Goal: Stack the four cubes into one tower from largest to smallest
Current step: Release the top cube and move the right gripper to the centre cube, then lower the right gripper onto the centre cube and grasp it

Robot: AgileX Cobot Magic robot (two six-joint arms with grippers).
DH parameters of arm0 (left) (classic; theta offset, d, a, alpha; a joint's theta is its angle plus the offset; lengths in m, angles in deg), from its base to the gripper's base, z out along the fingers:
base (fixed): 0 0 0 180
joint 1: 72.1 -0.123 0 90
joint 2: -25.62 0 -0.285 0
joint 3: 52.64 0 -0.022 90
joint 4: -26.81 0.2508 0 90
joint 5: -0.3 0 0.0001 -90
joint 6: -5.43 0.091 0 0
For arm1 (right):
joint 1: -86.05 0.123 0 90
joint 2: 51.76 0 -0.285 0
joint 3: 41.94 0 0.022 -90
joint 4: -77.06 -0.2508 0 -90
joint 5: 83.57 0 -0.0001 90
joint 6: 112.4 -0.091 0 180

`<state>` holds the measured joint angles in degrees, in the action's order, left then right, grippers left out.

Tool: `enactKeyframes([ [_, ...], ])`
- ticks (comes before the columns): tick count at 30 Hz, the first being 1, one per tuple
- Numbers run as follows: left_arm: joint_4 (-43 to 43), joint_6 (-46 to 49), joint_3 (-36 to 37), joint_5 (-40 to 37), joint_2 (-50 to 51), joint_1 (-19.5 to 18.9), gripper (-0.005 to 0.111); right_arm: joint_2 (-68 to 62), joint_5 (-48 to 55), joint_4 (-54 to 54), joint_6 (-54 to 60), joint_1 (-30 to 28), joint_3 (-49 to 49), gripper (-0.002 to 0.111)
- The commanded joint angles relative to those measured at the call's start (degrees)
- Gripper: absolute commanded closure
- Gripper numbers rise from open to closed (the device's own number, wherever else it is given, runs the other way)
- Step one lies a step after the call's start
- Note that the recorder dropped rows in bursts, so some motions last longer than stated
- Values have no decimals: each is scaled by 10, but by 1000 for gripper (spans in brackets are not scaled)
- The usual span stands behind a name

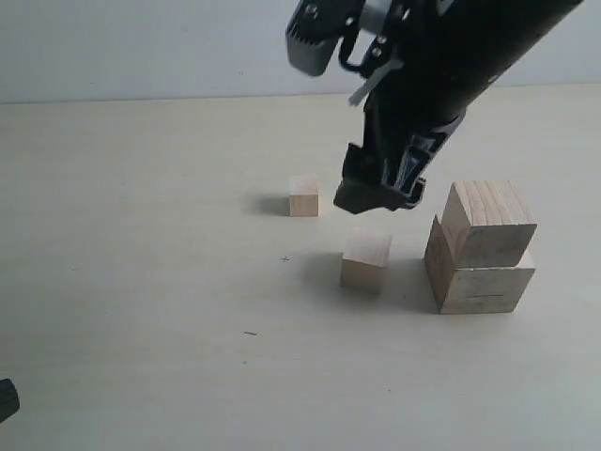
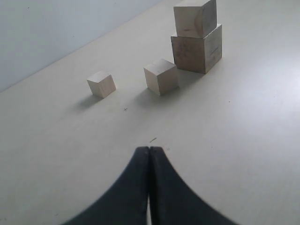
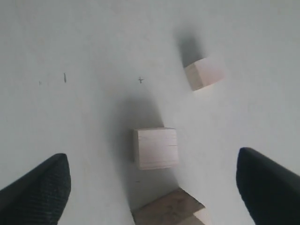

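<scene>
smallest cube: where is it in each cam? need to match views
Exterior: smallest cube near centre, alone, up-left of the mid cube.
Left wrist: smallest cube beyond the mid cube, farthest from the stack.
Right wrist: smallest cube apart from the mid cube.
Shared landmark: the mid cube, loose between it and the stack.

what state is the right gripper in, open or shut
Open: in the right wrist view the right gripper shows its fingers far apart, gripping nothing, a cube lying on the table below.

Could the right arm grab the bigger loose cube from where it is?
Probably yes: the right gripper hangs open high above the cube, and nothing lies between them.
</scene>
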<state>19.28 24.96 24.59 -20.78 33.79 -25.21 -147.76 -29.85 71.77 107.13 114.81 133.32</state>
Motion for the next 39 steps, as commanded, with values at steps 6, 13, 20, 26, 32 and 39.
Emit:
enactKeyframes([
  [6,-2,-2,0,4,-4,-1,107,-117,7,-4,102,2,15,23],
  [13,-2,-2,0,4,-4,-1,107,-146,-1,-4,114,-11,16,23],
  [20,-2,-2,0,4,-4,-1,107,-174,-15,-1,115,-36,18,23],
  [26,-2,-2,0,4,-4,-1,107,-197,-37,-3,115,-38,24,23],
  [32,-2,-2,0,4,-4,-1,107,-232,-28,-2,114,-38,53,23],
  [39,-2,-2,0,4,-4,-1,107,-236,-6,8,93,-49,62,23],
])
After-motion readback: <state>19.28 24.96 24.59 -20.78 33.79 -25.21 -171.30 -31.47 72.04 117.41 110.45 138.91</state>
